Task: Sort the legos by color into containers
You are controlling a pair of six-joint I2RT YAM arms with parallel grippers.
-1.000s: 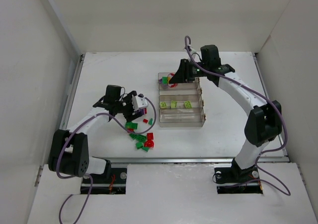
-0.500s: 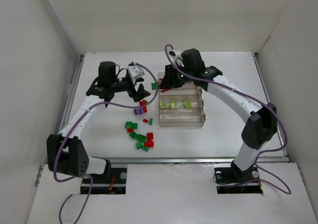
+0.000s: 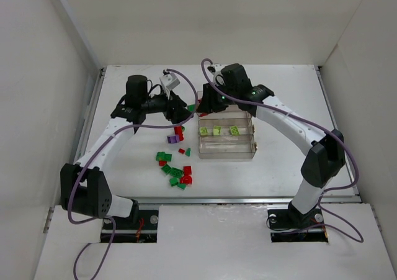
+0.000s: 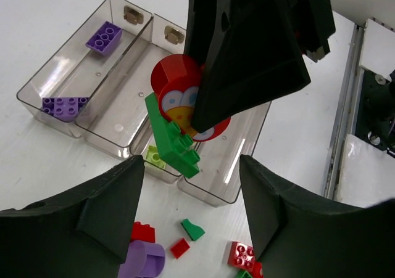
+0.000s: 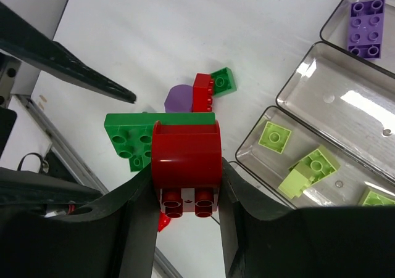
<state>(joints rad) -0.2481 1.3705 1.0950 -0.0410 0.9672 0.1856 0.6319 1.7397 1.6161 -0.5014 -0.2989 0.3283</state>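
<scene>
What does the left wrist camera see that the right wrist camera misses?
Only the left wrist view shows the cartoon eyes on the red piece and two purple bricks in an end compartment. Only the right wrist view shows that piece's plain curved back and three lime bricks in one compartment. Both show the right gripper pinching the red piece with a green brick against it, beside the tray.

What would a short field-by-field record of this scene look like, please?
right claw: shut on a red brick with a green brick stuck to it, held in the air by the tray's left edge
left claw: open, empty
tray: purple bricks in one compartment, lime bricks in another
table: loose bricks, red, green and purple, left of the tray
</scene>
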